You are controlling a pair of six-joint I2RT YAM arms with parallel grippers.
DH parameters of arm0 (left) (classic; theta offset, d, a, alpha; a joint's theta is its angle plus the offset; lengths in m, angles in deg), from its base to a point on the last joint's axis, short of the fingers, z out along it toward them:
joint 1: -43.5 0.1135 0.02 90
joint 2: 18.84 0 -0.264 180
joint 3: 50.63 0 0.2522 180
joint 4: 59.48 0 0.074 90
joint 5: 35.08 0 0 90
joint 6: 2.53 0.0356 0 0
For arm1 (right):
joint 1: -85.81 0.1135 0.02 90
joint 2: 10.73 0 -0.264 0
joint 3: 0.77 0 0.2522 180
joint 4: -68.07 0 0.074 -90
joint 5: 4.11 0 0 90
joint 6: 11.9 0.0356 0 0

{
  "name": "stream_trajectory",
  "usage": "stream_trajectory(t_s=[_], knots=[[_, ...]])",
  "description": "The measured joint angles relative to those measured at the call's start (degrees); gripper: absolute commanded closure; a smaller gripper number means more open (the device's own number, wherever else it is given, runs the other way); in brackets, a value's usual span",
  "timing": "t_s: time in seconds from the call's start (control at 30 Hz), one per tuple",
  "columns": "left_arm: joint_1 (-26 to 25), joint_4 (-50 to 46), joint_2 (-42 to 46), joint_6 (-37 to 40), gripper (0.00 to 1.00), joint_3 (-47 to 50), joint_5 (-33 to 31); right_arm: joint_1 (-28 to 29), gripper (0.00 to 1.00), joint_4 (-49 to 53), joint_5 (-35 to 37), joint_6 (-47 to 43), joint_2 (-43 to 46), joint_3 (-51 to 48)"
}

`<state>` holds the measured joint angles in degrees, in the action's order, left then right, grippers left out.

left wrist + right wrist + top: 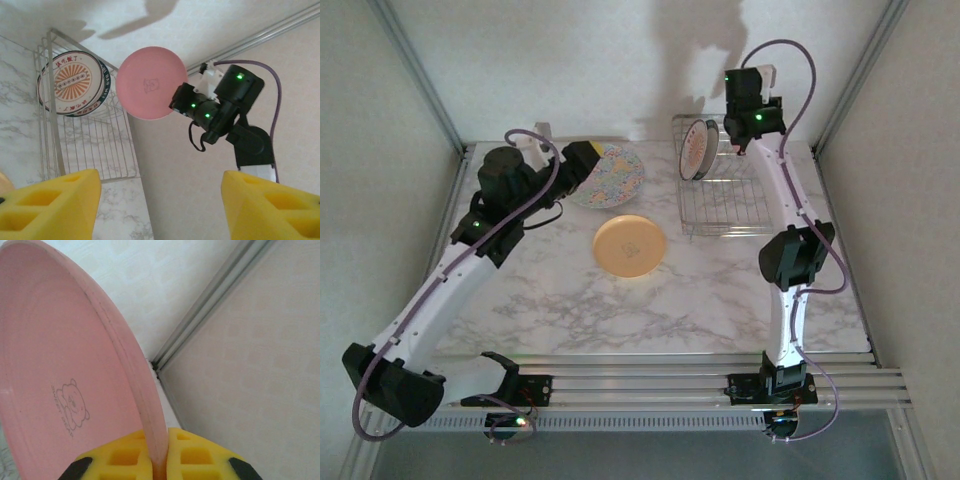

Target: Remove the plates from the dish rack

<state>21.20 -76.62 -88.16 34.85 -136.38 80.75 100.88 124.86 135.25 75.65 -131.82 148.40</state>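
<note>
**A:** Plates: where does each one sit?

**B:** The pink plate (150,82) is held up on edge near the far end of the dish rack (725,205). The right gripper (159,452) has its yellow pads clamped on the plate's rim, one on each face (a little bear print shows on the plate).

**A:** And inside the rack?

**B:** A white plate with a red rim (71,82) stands on edge at the far-left corner, with another rim just behind it.

**A:** On the table?

**B:** A speckled plate (610,175) and an orange plate (630,245) lie flat on the marble table (720,290). Both are left of the rack, near each other but apart.

**A:** The left gripper?

**B:** The left gripper (160,207) has its jaws spread with nothing between them. It is high above the table and faces the rack.
</note>
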Motion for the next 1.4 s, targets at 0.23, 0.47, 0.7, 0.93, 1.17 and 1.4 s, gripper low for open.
stream_trajectory(t_s=[0.23,0.47,0.7,0.93,1.17,1.4], knots=[[-1.22,2.95,-3.85,-0.17,0.35,-1.01,0.83,-2.56,1.0,-0.2,0.2,-1.14,7.23,-4.68],[-4.42,5.29,-9.62,-0.13,0.35,-5.31,2.1,-4.26,1.0,0.46,-0.07,0.11,17.16,-11.69],[-8.79,2.12,-18.58,3.15,0.31,-14.1,2.32,-4.7,1.0,4.7,-9.66,7.74,29.05,-20.94],[-12.17,-5.55,-27.02,8.55,0.29,-23.06,0.5,-4.72,1.0,8.07,-27.39,14.84,38.71,-29.53],[-12.98,-10.95,-31.23,11.39,0.29,-24.35,-1.49,-4.72,1.0,8.46,-43.5,20.94,41.62,-34.8],[-13.09,-12.07,-32.57,12.24,0.34,-24.35,-1.68,-4.72,1.0,8.44,-52.72,24.61,41.59,-37.4]])
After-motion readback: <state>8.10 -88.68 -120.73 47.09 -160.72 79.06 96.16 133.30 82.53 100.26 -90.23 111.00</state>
